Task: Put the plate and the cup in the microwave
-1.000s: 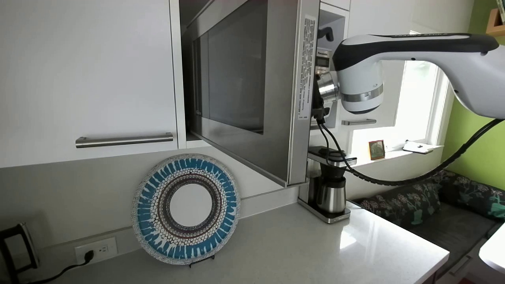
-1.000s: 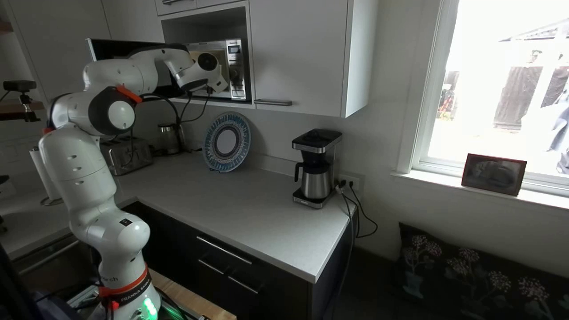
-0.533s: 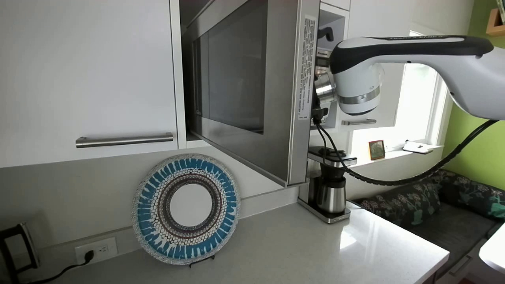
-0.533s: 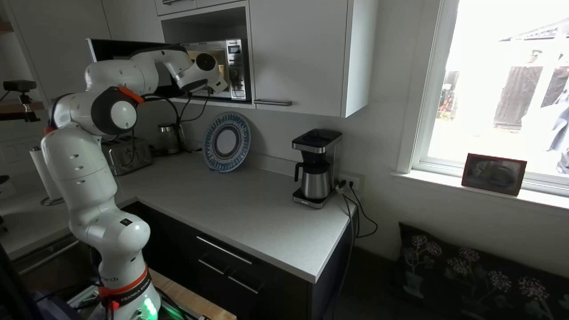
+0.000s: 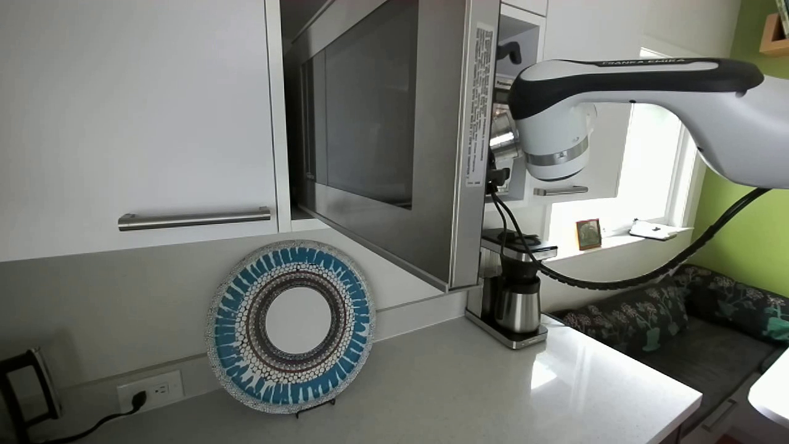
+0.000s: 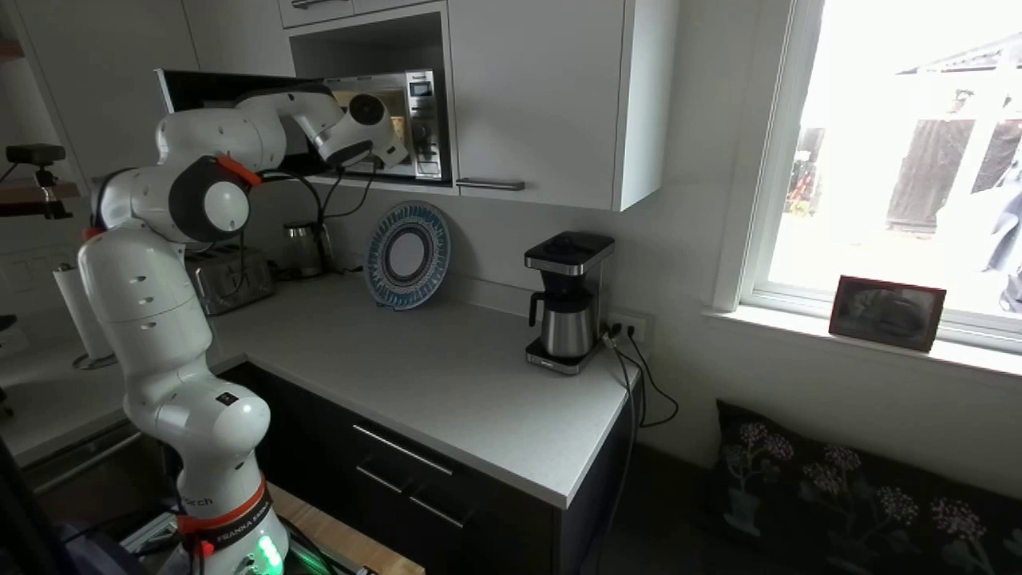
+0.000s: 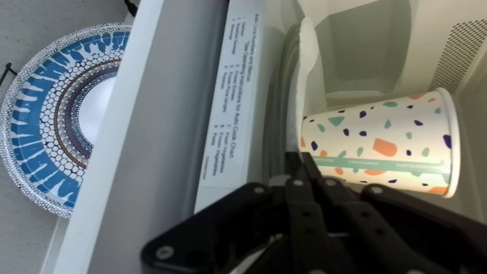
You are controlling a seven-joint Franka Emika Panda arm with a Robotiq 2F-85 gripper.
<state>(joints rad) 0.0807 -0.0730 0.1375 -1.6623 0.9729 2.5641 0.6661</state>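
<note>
A white paper cup with coloured specks and a green band shows in the wrist view, its base against a thin white plate. Both are inside the lit microwave, whose dark glass door stands wide open. My gripper is shut on the near edge of the plate, with one fingertip on each side of the rim. The cup is just beside the fingertips, not between them. In both exterior views the fingers, plate and cup are hidden by the door or the arm's wrist.
A large blue patterned plate stands on the counter under the cabinet. A coffee maker is further along. The open door stands close beside my arm. The microwave's front sill lies next to the plate in the wrist view.
My arm has shifted slightly toward the microwave, further behind the open door in an exterior view, with its upper part a little lower. The door, blue plate and coffee maker have not moved.
</note>
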